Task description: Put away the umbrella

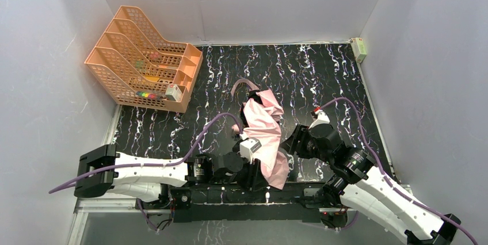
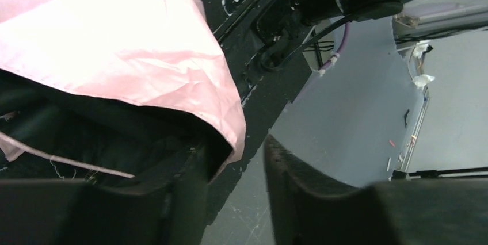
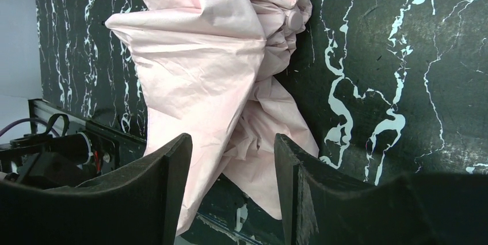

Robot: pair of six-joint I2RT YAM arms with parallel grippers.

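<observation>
The umbrella (image 1: pixel 266 133) lies collapsed but loose on the black marbled table, pale pink fabric up, its black underside showing in the left wrist view (image 2: pixel 86 136). A pink strap loop (image 1: pixel 244 84) sticks out at its far end. My left gripper (image 1: pixel 252 152) is at the umbrella's near left side, jaws closing, and a pink fabric corner (image 2: pixel 227 124) drapes over the left finger (image 2: pixel 172 199). My right gripper (image 1: pixel 292 144) is at the near right side, open. In the right wrist view, the crumpled fabric (image 3: pixel 201 55) lies just ahead of and between its fingertips (image 3: pixel 231 141).
An orange slotted file rack (image 1: pixel 144 61) stands at the back left with small items in it. A small pale box (image 1: pixel 358 48) sits in the back right corner. The black base rail (image 1: pixel 230 190) runs along the near table edge, under the umbrella's hanging end. Grey walls enclose three sides.
</observation>
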